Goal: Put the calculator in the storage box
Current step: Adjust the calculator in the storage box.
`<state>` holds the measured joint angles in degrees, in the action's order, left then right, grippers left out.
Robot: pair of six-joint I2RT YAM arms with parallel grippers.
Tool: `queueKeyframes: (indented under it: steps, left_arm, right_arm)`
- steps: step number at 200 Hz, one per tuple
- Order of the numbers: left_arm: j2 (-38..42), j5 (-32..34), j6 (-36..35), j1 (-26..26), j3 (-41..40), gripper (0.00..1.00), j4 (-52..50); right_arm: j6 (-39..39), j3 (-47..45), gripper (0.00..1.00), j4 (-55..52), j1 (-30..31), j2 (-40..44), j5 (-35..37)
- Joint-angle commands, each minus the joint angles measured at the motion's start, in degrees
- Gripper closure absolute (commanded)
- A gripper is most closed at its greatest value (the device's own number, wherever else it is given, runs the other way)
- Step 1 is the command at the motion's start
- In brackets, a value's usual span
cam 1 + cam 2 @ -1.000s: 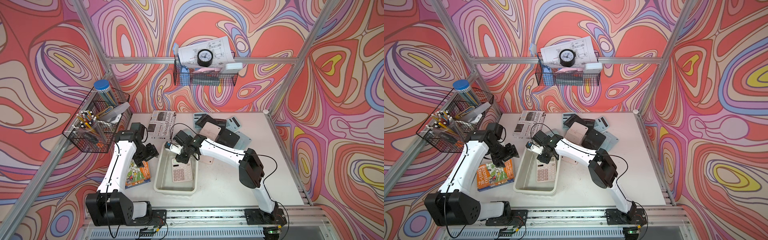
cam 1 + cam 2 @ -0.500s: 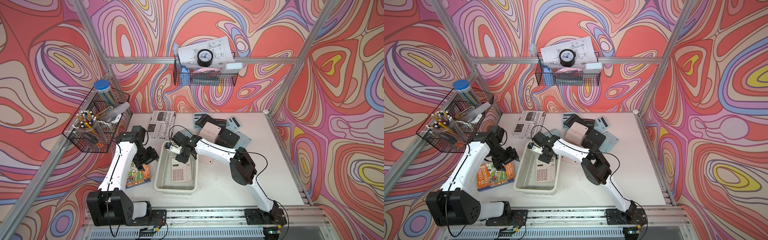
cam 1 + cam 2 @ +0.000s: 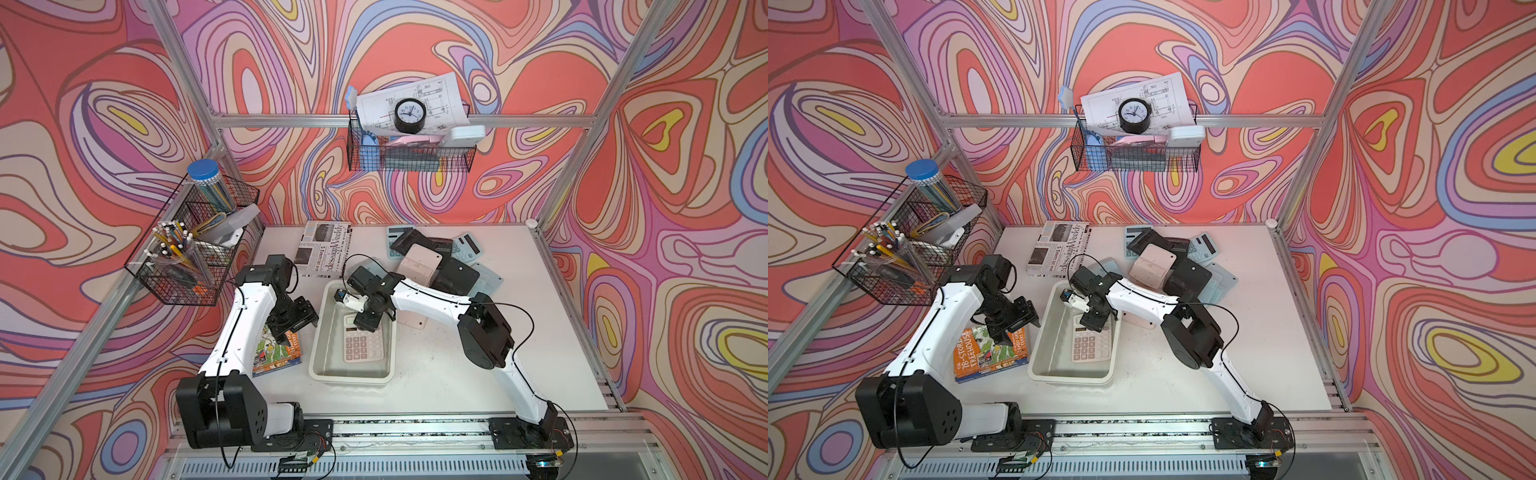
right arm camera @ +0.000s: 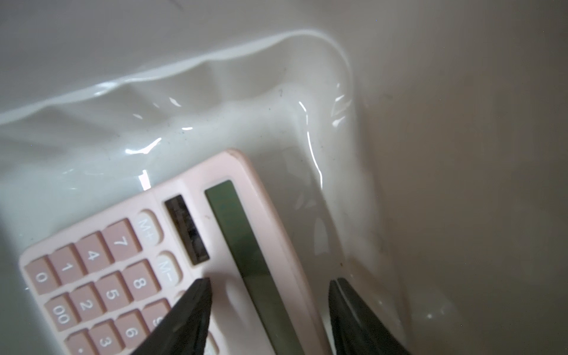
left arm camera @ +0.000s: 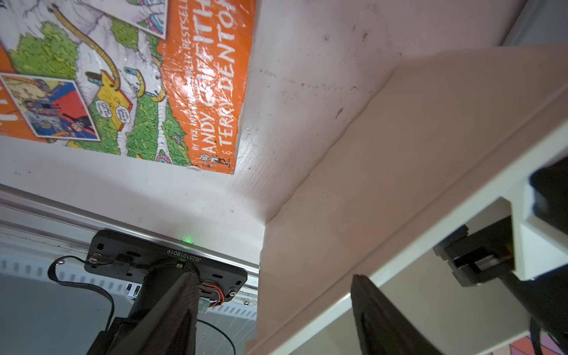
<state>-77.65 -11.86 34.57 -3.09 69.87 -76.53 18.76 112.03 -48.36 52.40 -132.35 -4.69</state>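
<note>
Right wrist view, calculator (image 4: 129,264) partly cut off — right jaws apart, left jaws wide.

3 walls (image 3: 104,124) of swirled coral, lilac and cream surround me, framed by aluminium rails (image 3: 282,120); my white tabletop (image 3: 449,386) is evenly lit.

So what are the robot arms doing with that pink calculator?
The pink calculator lies flat inside the storage box. The right pincer hangs open right above its screen end, not gripping it. The left pincer is open too, holding nothing, beside the box's outer wall near the book. More calculators sit piled at the back of the table.
</note>
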Motion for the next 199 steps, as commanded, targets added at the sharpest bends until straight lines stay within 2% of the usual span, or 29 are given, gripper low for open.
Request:
queueKeyframes:
  steps: [1,18,56,74,94,120,147,173,199]
  left_arm:
    - [-0.75,-0.32,0.53,-0.42,-0.96,0.28,-0.46]
    - [-0.80,-0.40,0.63,-0.42,-1.21,0.28,-0.20]
    - [-0.67,-0.60,0.60,-0.37,-2.01,0.28,0.42]
    - [-0.49,-0.95,0.78,-0.41,-2.53,0.28,0.58]
    - [0.00,-1.15,1.16,-0.37,-2.87,0.28,0.75]
    - [0.17,-1.41,1.17,-0.42,-3.19,0.28,0.86]
    - [0.32,-1.50,0.96,-0.42,-3.45,0.28,0.86]
    - [0.74,-1.35,0.79,-0.34,-3.59,0.28,0.77]
    - [0.57,-1.85,0.90,-0.40,-3.84,0.28,1.08]
  right_arm:
    - [-1.34,-1.01,0.42,-1.93,-0.17,-0.76,-1.75]
    - [-2.05,0.14,0.48,-3.46,-0.18,-0.53,-3.59]
    - [-4.28,2.65,0.72,-8.75,-0.11,-0.56,-9.19]
    - [-6.21,1.83,0.76,-7.39,-0.12,2.16,-9.32]
    - [-8.57,0.32,0.72,-3.25,-0.13,5.52,-7.30]
    - [-9.01,2.01,0.57,-2.94,-0.18,3.94,-4.34]
    - [-8.19,3.46,0.57,-5.24,-0.19,0.38,-3.86]
    - [-7.98,1.80,0.50,-5.41,-0.19,-0.23,-3.41]
    - [-6.97,0.76,0.47,-6.62,-0.12,-0.85,-6.13]
